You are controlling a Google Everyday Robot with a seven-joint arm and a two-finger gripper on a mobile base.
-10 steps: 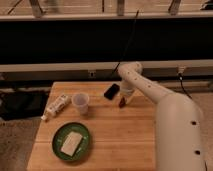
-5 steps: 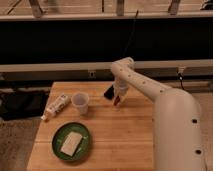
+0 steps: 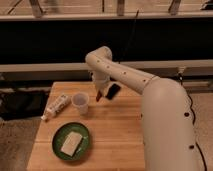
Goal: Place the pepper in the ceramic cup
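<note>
The end effector (image 3: pixel 100 94) had carried the gripped pepper (image 3: pixel 99 96) leftward, nearing the ceramic cup (image 3: pixel 80 101); release remained.

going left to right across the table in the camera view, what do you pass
white tube → green plate with a pale block → ceramic cup → pepper, hanging from the gripper just right of the cup → black flat object

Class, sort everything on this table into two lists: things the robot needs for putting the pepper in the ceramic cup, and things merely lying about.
Needed: pepper at the gripper, right of the cup; ceramic cup.
Lying about: white tube; green plate with a pale block; black flat object.
</note>
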